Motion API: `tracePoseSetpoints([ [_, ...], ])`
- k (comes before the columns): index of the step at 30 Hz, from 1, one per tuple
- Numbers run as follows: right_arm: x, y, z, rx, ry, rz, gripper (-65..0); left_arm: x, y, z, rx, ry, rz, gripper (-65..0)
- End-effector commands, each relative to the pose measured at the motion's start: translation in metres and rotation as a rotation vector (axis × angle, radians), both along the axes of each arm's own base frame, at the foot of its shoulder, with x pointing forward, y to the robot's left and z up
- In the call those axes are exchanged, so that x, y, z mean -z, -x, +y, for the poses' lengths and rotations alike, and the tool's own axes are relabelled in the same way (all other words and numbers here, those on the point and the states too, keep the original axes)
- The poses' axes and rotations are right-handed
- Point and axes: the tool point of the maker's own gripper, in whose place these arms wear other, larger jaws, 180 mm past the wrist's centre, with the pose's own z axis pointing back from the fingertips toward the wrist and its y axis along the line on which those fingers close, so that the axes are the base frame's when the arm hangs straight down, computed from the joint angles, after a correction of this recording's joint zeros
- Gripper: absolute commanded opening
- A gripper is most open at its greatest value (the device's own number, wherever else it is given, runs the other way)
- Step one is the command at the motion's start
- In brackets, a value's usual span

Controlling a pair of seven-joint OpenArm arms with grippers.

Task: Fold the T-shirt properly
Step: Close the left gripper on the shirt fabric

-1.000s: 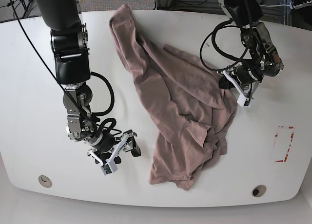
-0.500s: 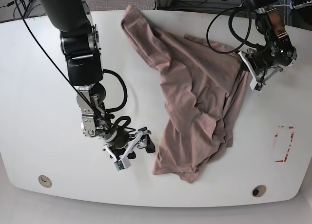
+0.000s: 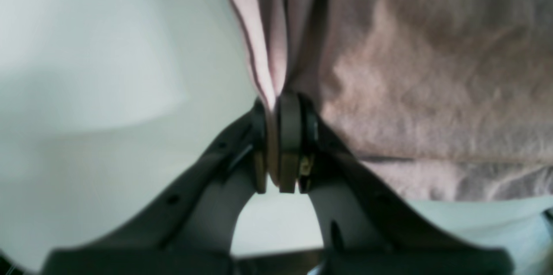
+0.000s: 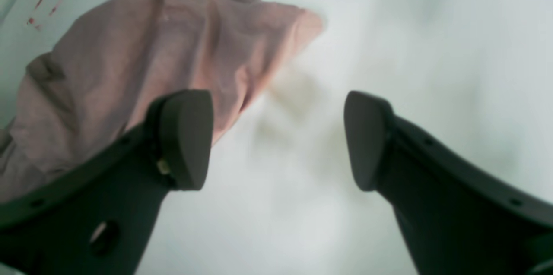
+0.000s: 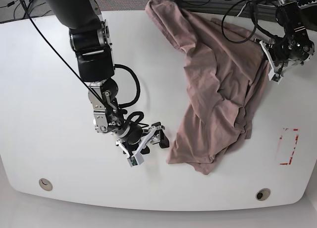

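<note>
The left gripper (image 3: 278, 145) has its jaws pressed together on a pinched fold of the T-shirt (image 3: 410, 72); in the left wrist view the cloth rises from between the pads toward 12 o'clock and spreads out toward 2 and 3 o'clock, with a hem line running across just below the pads' level at 3 o'clock. In the base view this gripper (image 5: 274, 64) sits at about 2 o'clock on the table (image 5: 39, 89), holding the shirt's edge there.

The right gripper (image 4: 276, 137) stands with its jaws wide apart and nothing between them. In the right wrist view its two dark pads frame bare white table (image 4: 389, 29), and a rounded corner of the shirt (image 4: 151, 63) lies toward 10 o'clock, behind the nearer finger; whether that finger touches the cloth I cannot tell. In the base view this gripper (image 5: 148, 141) is near 7 o'clock of the table, just beside the shirt's lower left edge.

The T-shirt (image 5: 218, 89) lies wrinkled and bunched on the table's right half, stretching from 12 o'clock at the far edge down to about 5 o'clock. Red tape marks (image 5: 289, 146) sit at 4 o'clock, apart from the cloth.
</note>
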Motion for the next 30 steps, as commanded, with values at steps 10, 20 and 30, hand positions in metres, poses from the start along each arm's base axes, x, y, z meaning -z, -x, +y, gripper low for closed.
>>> tracePoseSetpoints([
  [10, -0.012, 0.001, 0.021, -0.007, -0.067, -0.034, -20.5, -0.020, -0.003, 0.038, 0.023, -0.112, 0.003, -63.5],
  [20, 0.010, 0.031, 0.059, -0.039, -0.129, 0.035, -20.5, -0.026, -0.002, 0.050, 0.032, -0.147, 0.008, -63.5],
  [30, 0.018, 0.054, 0.095, -0.068, -0.186, 0.081, -20.5, -0.027, -0.003, 0.050, 0.033, -0.149, 0.004, -63.5],
])
